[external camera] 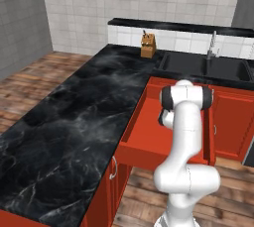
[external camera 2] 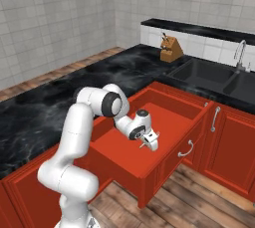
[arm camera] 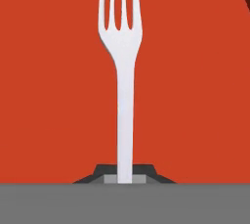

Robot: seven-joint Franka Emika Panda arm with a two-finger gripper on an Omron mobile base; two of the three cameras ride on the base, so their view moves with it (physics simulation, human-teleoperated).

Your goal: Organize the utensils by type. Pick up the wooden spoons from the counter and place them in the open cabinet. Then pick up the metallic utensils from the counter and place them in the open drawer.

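Note:
My gripper (arm camera: 125, 176) is shut on the handle end of a silvery metal fork (arm camera: 125, 96), one of the metallic utensils. Its tines point away from the hand over the flat red inside of the open drawer (arm camera: 53, 96). In the right base view the gripper (external camera 2: 149, 142) hangs low inside the drawer (external camera 2: 117, 147), near its front right part. From the left base the arm stands in front of the drawer (external camera: 146, 137). The black marble counter (external camera: 74, 117) runs along the left. The wooden spoons and the cabinet are out of view.
A wooden knife block (external camera 2: 170, 49) stands at the counter's far end beside the dark sink (external camera 2: 214, 75) with its faucet (external camera: 212, 45). Red lower cabinet doors (external camera 2: 229, 142) flank the drawer on the right. Wooden floor lies below.

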